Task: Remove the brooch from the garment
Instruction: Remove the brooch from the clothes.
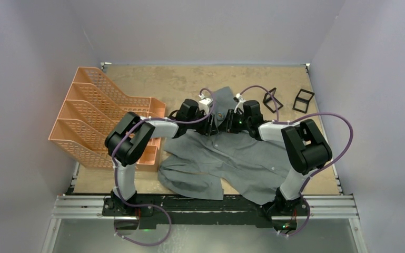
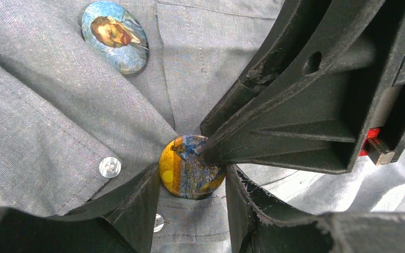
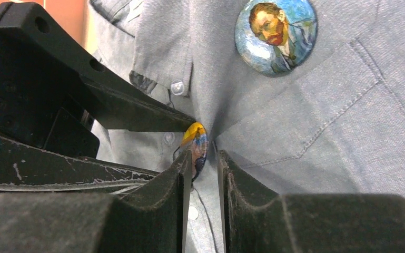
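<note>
Brooch [image 2: 191, 167]: round, glossy, on creased grey garment [image 2: 47, 105].

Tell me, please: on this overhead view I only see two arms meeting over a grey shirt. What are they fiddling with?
Observer: A round yellow-and-blue brooch, on the garment near its buttons. Both wrist cameras show it.
Operator: Is it the only one?
Observer: No. A second brooch, with a bearded man's portrait, sits on the garment apart from the first, and nothing touches it.
Operator: Which arm has hold of the yellow one?
Observer: The right gripper has a finger close on either side of it, and the left gripper straddles it too. I cannot tell whether either is clamped.
</note>
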`<state>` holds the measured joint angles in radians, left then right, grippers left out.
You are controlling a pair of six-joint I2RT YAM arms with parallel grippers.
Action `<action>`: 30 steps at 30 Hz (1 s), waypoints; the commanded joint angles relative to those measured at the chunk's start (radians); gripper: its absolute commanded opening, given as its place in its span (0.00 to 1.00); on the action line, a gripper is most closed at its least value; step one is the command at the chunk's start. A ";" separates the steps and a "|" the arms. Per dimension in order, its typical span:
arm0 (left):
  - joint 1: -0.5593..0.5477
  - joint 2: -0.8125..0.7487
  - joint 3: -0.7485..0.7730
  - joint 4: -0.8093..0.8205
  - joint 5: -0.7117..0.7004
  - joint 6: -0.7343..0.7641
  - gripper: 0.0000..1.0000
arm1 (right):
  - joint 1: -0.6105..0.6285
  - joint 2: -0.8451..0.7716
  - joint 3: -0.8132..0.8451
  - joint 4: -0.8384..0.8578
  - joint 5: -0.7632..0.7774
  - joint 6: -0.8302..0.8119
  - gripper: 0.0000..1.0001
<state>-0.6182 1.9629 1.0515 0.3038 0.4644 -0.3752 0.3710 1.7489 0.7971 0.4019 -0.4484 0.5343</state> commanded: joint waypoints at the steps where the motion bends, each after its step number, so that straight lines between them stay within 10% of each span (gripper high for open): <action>1: -0.009 -0.033 -0.015 0.092 0.040 -0.008 0.37 | 0.006 0.003 0.021 0.030 -0.060 0.020 0.26; 12: -0.034 -0.089 -0.023 0.043 -0.059 0.044 0.41 | 0.006 0.003 0.013 0.054 -0.102 0.053 0.00; 30: -0.234 -0.275 -0.142 0.053 -0.646 0.274 0.49 | 0.009 0.003 0.062 -0.078 -0.007 0.164 0.00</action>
<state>-0.8375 1.7012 0.9245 0.3038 -0.0566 -0.1799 0.3748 1.7493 0.8104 0.3790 -0.4820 0.6617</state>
